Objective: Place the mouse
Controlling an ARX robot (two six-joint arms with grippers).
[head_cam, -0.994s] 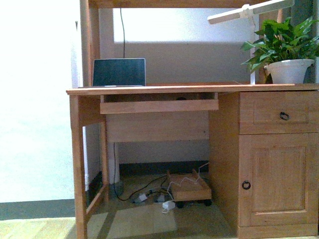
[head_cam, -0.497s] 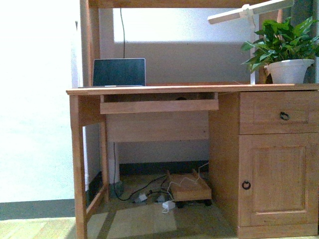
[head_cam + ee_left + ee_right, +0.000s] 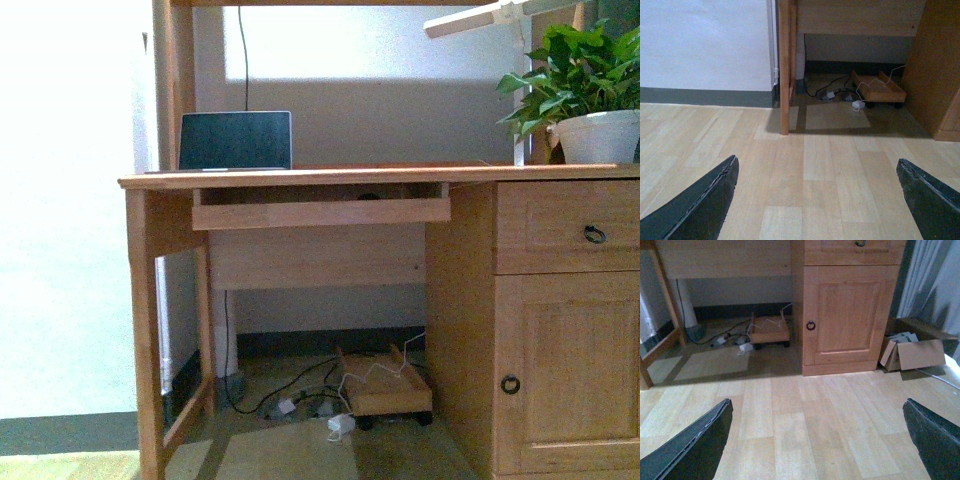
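wooden desk (image 3: 300,178) ahead; end effectors (image 3: 816,160) (image 3: 817,401) spread.

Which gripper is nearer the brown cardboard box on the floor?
Right. The right gripper faces the brown cardboard box beside the wooden cabinet; the left gripper faces the desk's opposite leg.

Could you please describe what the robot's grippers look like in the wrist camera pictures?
The left gripper and right gripper each show two dark grey-black, wedge-shaped fingers tapering to a point, with a thin, lighter, rough-looking line along the inner edge. No cables or markings are visible. The front view shows neither arm.
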